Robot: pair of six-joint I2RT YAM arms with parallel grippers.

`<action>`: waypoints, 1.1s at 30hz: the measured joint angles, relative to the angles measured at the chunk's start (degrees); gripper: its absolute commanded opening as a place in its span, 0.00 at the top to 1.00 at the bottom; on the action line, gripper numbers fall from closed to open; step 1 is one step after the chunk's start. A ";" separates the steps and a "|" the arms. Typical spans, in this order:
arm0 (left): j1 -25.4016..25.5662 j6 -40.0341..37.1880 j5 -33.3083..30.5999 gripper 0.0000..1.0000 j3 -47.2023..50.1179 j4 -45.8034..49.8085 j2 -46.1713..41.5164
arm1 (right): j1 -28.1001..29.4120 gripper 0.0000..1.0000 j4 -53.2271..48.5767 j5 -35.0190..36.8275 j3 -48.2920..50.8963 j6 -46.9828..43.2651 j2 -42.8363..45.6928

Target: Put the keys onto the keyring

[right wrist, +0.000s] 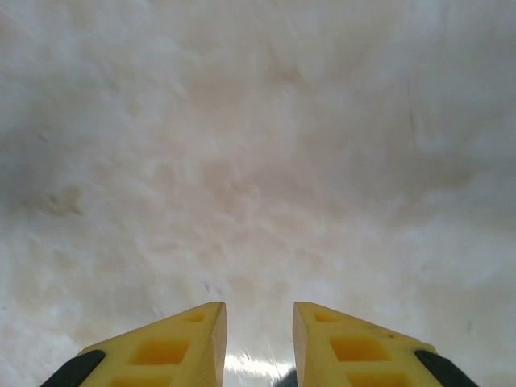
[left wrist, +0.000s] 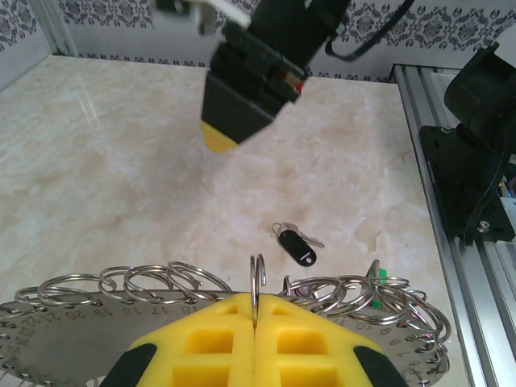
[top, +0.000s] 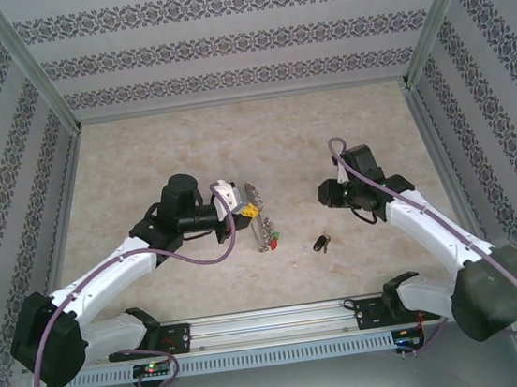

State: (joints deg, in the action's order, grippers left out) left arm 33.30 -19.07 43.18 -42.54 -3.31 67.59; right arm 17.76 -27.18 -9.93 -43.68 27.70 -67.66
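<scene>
Pinching the stiff keyring by its edge, the left end effector is clamped shut, with the red key just beside. The light, slippery black key lies on the tabletop, probably best taken by its head; the right end effector hovers half-open, empty.

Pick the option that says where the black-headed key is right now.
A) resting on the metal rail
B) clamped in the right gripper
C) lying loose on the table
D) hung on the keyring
C: the black-headed key lies flat on the table, apart from the keyring that the left gripper pinches, while the right gripper stands open with nothing between its fingers.
</scene>
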 measured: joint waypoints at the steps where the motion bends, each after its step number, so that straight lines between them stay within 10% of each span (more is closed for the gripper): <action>1: 0.00 -0.04 -0.04 1.00 0.00 0.17 -0.04 | 0.00 0.72 -0.59 -0.20 0.68 1.11 -1.07; 33: -0.04 -1.33 -1.66 1.00 -1.73 3.50 -0.90 | 9.16 0.79 -6.19 4.76 -0.68 5.64 -17.86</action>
State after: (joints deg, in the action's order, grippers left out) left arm 33.26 -20.40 41.52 -44.27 0.19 66.70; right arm 26.92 -33.36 -5.17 -44.36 33.34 -85.52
